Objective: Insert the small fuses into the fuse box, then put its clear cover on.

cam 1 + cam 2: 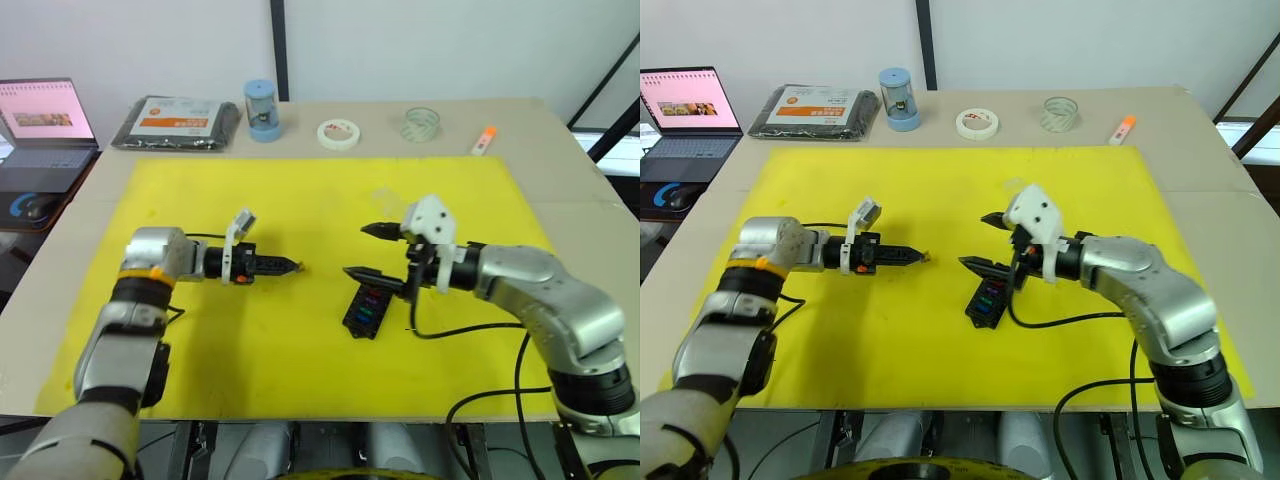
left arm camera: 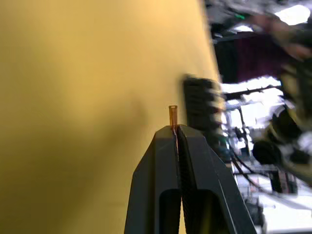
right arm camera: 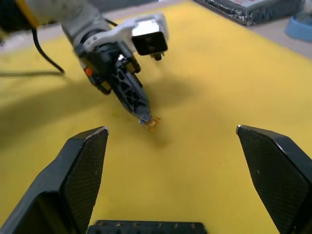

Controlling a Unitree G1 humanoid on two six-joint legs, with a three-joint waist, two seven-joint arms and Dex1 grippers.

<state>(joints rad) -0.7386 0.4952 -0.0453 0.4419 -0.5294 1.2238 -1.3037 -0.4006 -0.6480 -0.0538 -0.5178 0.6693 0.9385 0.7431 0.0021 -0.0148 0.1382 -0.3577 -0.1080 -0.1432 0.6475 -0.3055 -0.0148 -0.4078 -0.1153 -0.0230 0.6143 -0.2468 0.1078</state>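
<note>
Two grippers over yellow mat (image 1: 200, 330); one fuse held, one fuse box on mat.

Left gripper (image 1: 292, 266): fingers pressed together, pinching one small amber fuse (image 2: 172, 115) at the tips, held just above the mat, well apart from the fuse box (image 1: 365, 310). Right gripper (image 1: 362, 251): fingers spread wide, holding nothing, positioned at the far end of the box. One fuse box, black, lying flat near mat centre, with several coloured fuses (teal, red, purple among them) seated in its slots; exact count cannot be told. Beyond the mat's far edge: one black packet (image 1: 178, 123), one blue cylinder (image 1: 262, 110), two tape rolls, white (image 1: 338, 133) and clear (image 1: 421, 124).
</note>
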